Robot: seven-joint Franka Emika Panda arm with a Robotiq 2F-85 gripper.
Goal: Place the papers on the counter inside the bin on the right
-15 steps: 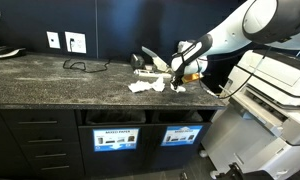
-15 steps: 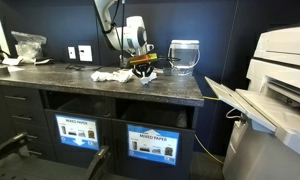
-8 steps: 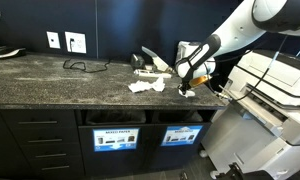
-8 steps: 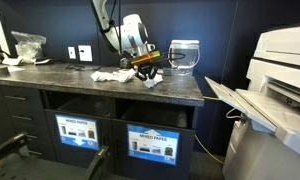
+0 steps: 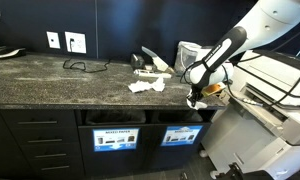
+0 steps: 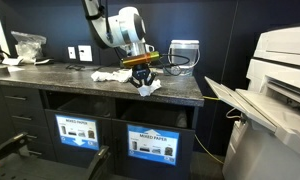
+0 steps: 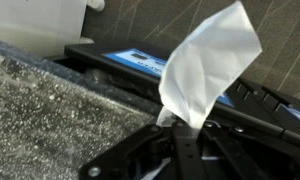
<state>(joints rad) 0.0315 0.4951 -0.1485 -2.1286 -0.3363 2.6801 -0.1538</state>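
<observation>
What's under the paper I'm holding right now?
In the wrist view, the gripper pinches the paper past the counter edge, above the blue-labelled bin. The paper covers part of its label; its inside is hidden.

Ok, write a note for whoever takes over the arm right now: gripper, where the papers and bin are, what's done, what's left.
Gripper: shut on one thin white paper sheet, held at the front edge of the dark grey speckled stone counter, near its right end.
Bin: the right-hand dark cabinet slot with the blue label sits below the gripper.
Other white paper scraps: clustered on the counter.
Done: one sheet lifted and brought to the edge. Whether any paper is already inside the slot cannot be seen.
Left: drop this sheet into the slot, then fetch the scraps.
</observation>
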